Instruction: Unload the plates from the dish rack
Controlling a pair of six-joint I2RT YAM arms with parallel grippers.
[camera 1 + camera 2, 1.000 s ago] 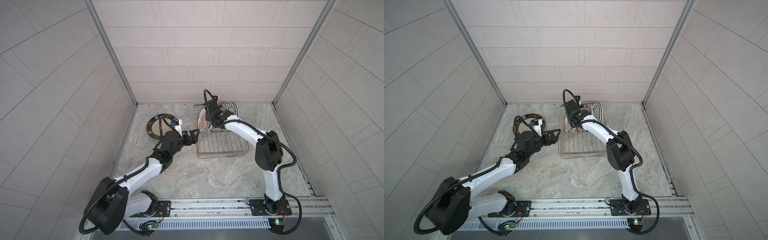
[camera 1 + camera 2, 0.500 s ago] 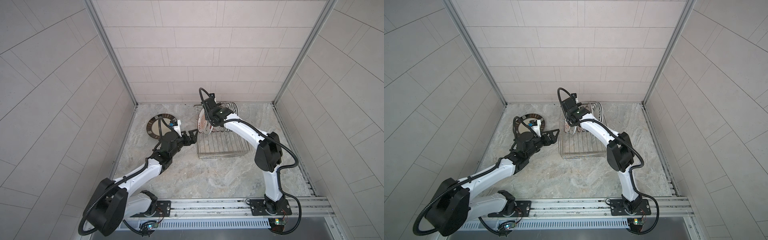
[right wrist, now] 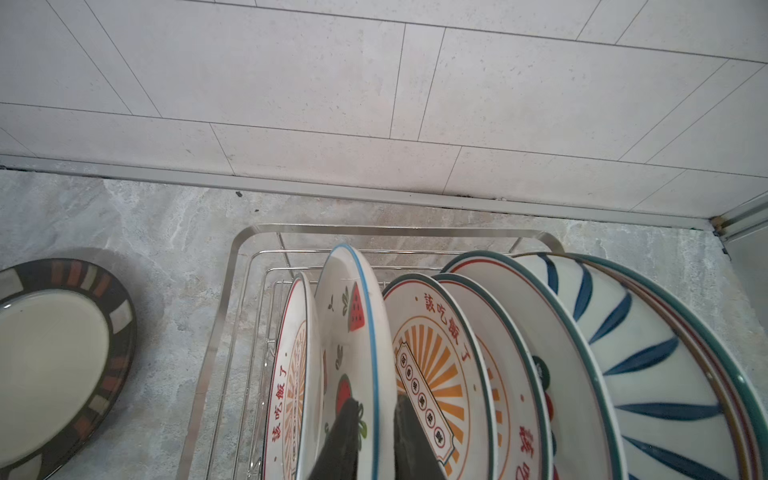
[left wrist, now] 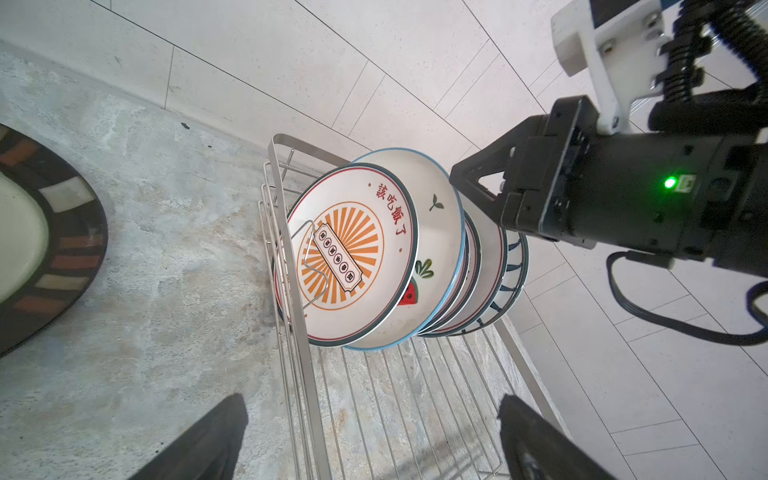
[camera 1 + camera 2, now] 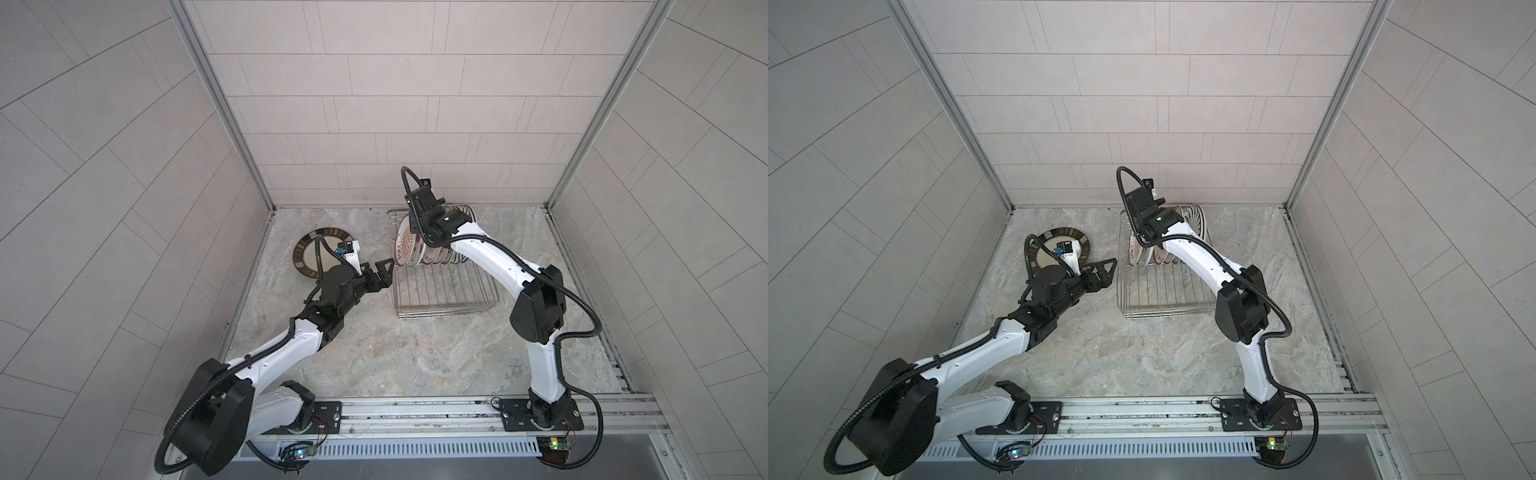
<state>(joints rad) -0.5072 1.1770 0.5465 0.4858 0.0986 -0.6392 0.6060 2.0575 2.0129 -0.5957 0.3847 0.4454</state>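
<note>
The left pincer (image 5: 380, 270) was seen spread wide and empty, poised just beside the left side of the dish rack (image 5: 444, 311) and pointed at it. Its arm was stretched low over the table (image 5: 374, 357) from the near-left base, with the wrist kept roughly level. Just behind it, one dark-rimmed plate (image 5: 304, 259) was laid flat on the table, outside the rack.

Further right, the other plates (image 5: 405, 249) were stood on edge at the far end of the rack, closely packed and leaning. A sunburst plate (image 4: 349, 253) was at the front, a watermelon plate (image 3: 353, 316) was against it, and a blue-striped plate (image 3: 648, 365) was near the right end.

The right pincer (image 3: 376, 399) was clenched on the top rim of the watermelon plate, one finger on each face. Its arm was raised from the near-right base and bent at a high elbow. The forearm was reached over the rack and the wrist turned downward.

Lifting this plate was judged to be the step in hand. It would best be done slowly and straight up along the plate's own plane, so that the prongs are cleared and the neighbours are not dragged or tipped. The glazed rim was judged slippery, so a firm grip would be needed.
</note>
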